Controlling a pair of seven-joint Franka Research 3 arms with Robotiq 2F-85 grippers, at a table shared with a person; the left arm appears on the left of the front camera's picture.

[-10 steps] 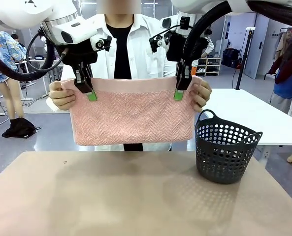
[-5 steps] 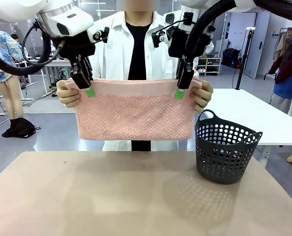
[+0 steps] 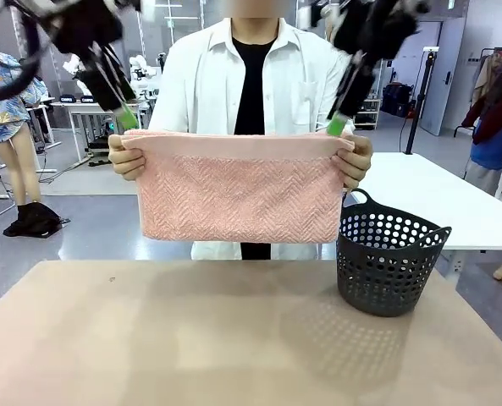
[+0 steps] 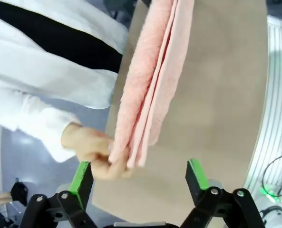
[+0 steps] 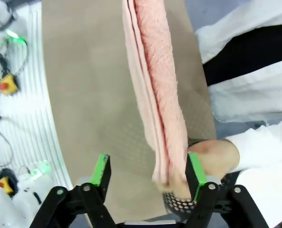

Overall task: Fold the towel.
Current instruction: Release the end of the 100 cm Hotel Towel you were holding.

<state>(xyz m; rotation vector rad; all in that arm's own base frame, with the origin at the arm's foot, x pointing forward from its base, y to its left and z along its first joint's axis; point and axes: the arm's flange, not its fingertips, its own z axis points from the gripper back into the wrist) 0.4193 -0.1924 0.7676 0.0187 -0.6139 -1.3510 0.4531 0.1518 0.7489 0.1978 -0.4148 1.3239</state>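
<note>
Directly across the bench [image 3: 191,338], a person in a white coat [image 3: 191,93] holds the towel [image 3: 242,190] up in the air by its two top corners. The towel is light salmon pink, with a zigzag weave and a smooth plain band along its top edge. It hangs doubled over as a wide, flat rectangle in front of the person's waist, its bottom edge clear of the bench. One of the person's hands [image 3: 125,156] pinches the corner on the robot's left side, and the person's other hand [image 3: 358,161] pinches the corner on the robot's right side.

The robot's left hand [image 3: 122,117] is just above the left corner, blurred. In the left wrist view its green-padded fingers [image 4: 81,173] stand spread wide, with nothing gripped between them; the towel's corner lies farther off, in the person's grasp.

The robot's right hand [image 3: 339,125] is just above the right corner, also blurred. In the right wrist view its fingers [image 5: 102,171] are likewise spread wide and hold nothing.

A dark grey perforated basket [image 3: 386,258] stands on the bench on the robot's right side, below and beside the towel's right corner
</note>
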